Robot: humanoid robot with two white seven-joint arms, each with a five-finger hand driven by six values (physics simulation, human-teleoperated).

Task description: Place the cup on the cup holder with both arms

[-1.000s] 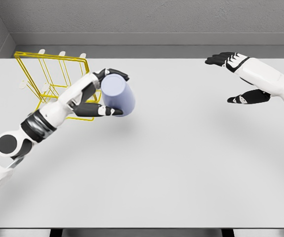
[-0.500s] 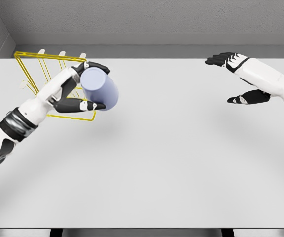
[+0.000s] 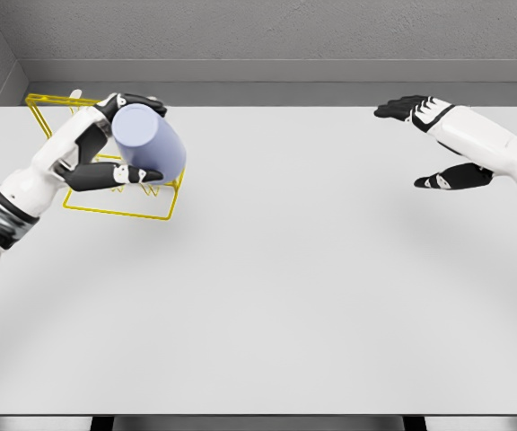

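Note:
My left hand [image 3: 124, 144] is shut on a pale lavender cup [image 3: 149, 147], held tilted in the air over the yellow wire cup holder [image 3: 115, 212] at the table's far left. The cup and hand hide most of the holder's pegs; its base frame and back left corner show. My right hand [image 3: 429, 144] hovers open at the far right, fingers spread, holding nothing and far from the cup.
The white table [image 3: 285, 287] stretches across the view, with a grey wall behind it. Its front edge runs along the bottom of the picture.
My left arm has carried the cup up and to the left, from beside the holder's right edge to above the holder. The right arm has stayed still.

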